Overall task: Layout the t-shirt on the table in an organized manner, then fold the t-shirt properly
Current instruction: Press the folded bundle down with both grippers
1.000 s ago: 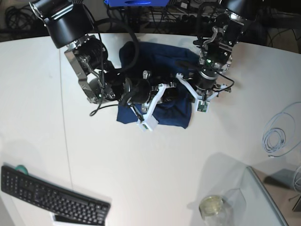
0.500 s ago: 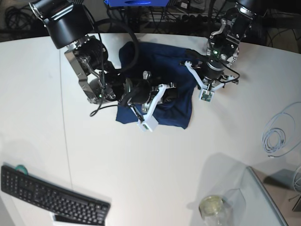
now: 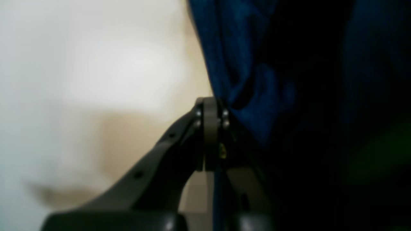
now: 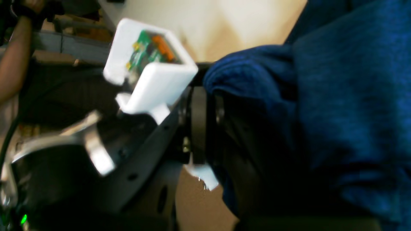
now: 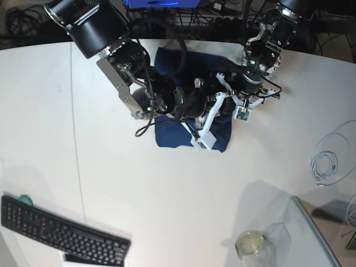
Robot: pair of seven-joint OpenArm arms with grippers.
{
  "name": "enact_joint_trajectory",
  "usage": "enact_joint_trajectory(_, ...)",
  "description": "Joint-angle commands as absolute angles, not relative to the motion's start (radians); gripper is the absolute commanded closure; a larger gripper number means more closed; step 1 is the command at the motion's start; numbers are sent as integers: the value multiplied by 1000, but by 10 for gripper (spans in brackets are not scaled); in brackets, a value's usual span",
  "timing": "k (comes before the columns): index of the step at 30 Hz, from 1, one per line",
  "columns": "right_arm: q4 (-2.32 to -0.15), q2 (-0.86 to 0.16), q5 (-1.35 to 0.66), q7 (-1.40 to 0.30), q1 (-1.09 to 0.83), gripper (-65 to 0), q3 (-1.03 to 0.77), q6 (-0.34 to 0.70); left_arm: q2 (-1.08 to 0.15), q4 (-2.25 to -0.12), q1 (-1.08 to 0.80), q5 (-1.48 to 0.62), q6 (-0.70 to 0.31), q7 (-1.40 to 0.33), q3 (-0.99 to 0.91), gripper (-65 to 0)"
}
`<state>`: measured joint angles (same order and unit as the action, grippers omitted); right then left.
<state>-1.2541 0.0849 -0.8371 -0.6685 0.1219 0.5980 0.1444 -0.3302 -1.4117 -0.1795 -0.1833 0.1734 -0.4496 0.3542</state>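
Note:
The dark navy t-shirt [image 5: 169,136] lies bunched in a heap at the back middle of the white table [image 5: 167,211]. Both grippers meet at its right side. My right gripper [image 5: 218,105], on the arm reaching in from the left of the base view, is shut on a fold of the t-shirt [image 4: 337,96]; in the right wrist view the cloth drapes over the closed fingers of the gripper [image 4: 199,96]. My left gripper [image 5: 229,93] is shut at the t-shirt's edge [image 3: 244,64], with nothing pinched in the gripper [image 3: 210,109].
A black keyboard [image 5: 61,233] sits at the front left. A glass jar [image 5: 253,245] and a clear sheet [image 5: 311,233] are at the front right, a coiled white cable [image 5: 325,164] at the right. The left arm's white camera housing [image 4: 147,64] is close to my right fingers.
My right arm has swung to the right, dragging the shirt with it, so the heap is narrower and further right. My left gripper stays beside it.

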Motion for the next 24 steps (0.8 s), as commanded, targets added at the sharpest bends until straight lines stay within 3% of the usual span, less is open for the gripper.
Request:
enact_joint_trajectory(1, -1268, 97, -872, -633, 154, -2, 611, 156, -338, -1432, -177, -177, 168, -438, 352, 0)
enact_joint_trajectory(17, -1147, 105, -872, -591, 203, -5, 613, 150, -403, -1696, -380, -170, 168, -512, 44, 0)
enact_joint_trajectory(19, -1132, 105, -872, -575, 203, -60, 615, 150, -409, -1739, -435, -174, 168, -526, -33, 0)
enact_joint_trajectory(24, -1130, 111, -872, -573, 205, -363, 618, 150, -409, -1784, -545, -177, 168, -529, -219, 0)
